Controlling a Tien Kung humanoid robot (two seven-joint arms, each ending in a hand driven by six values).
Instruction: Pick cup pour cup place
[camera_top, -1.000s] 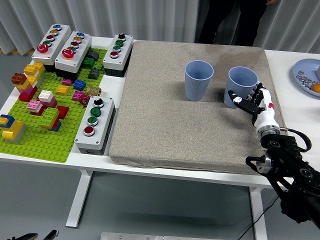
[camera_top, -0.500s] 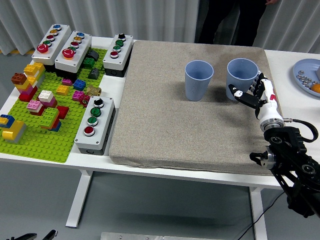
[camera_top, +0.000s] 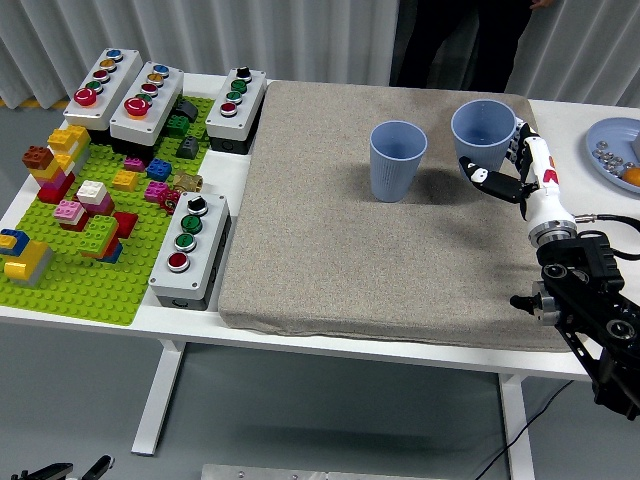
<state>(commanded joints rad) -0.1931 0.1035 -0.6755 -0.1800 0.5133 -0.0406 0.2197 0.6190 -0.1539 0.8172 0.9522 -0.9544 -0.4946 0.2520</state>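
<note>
Two light blue cups are over the grey mat (camera_top: 340, 250). One cup (camera_top: 398, 161) stands upright on the mat, slightly right of centre. My right hand (camera_top: 510, 165) is shut on the other cup (camera_top: 483, 134), holding it upright and lifted above the mat's back right area. The black fingertips (camera_top: 482, 177) wrap the cup's lower side. Whatever is inside either cup is hidden from this angle. My left hand's fingertips show at the bottom left edge.
A green brick baseplate (camera_top: 75, 285) with several coloured bricks fills the left side. Three grey button boxes (camera_top: 236, 105) stand at the back left and another one (camera_top: 189, 248) by the mat's left edge. A blue plate (camera_top: 612, 150) sits at far right. A person stands behind the table.
My right hand has lifted the right cup off the mat and carried it up and slightly back. The other cup stayed in place.
</note>
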